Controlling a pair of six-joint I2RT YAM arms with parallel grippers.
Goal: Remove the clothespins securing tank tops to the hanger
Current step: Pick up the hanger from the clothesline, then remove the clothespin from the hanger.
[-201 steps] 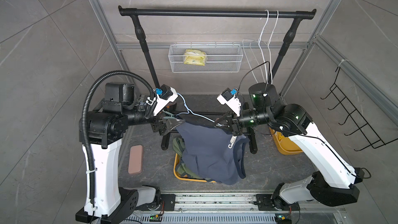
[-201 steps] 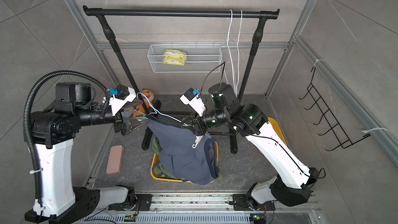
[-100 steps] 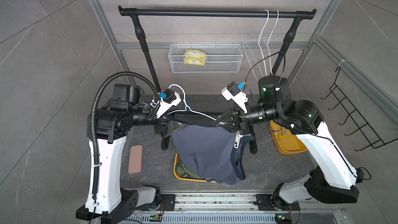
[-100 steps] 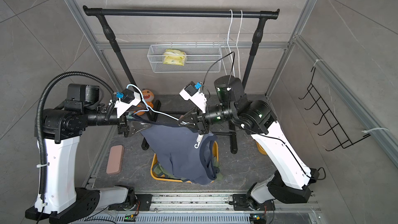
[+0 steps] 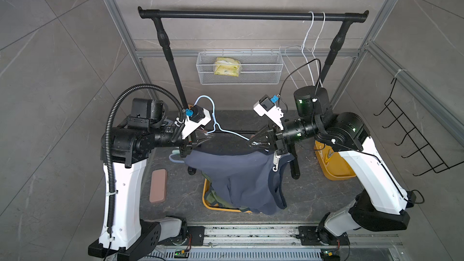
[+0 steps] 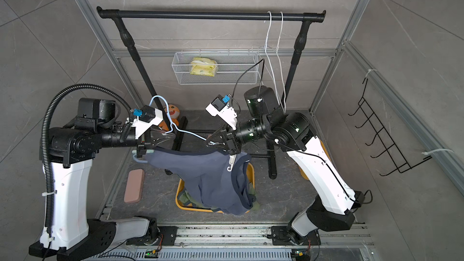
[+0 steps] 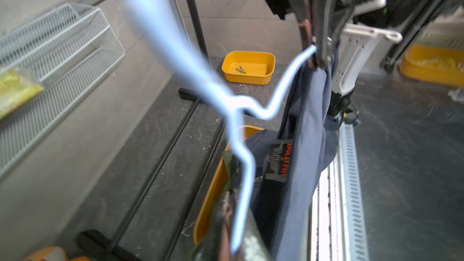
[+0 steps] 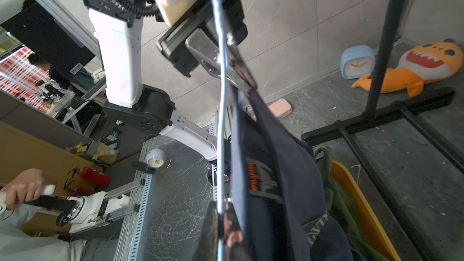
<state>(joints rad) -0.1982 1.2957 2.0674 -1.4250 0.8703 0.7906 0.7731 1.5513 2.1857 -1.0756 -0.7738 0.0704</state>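
Closure of the left end effector (image 5: 202, 140) is the change: its jaws, spread a second ago, are now pressed together on the left shoulder of the light-blue wire hanger (image 7: 242, 104), where the navy tank top (image 5: 238, 171) drapes over it, left of centre in both top views. The right end effector (image 5: 252, 143) is likewise pinched on the opposite shoulder of the wire, right of centre, so the hanger is stretched between the two arms with its hook standing up near the left end effector. The navy top sags from it towards the yellow bin (image 5: 204, 194) at lower centre, where olive tank tops (image 8: 339, 204) already lie. One white clothespin (image 5: 276, 163) is clamped on the top's strap just below the right end effector. A pale mint piece (image 5: 175, 151) shows just beside the left end effector; whether it is a clothespin I cannot tell. In the left wrist view a second yellow tub (image 7: 266, 74) at upper centre holds what looks like a removed pin (image 7: 241, 70). With the left side now bearing the hanger, the right arm could probably let go and turn to the white clothespin; until one releases, neither is free to pull it.
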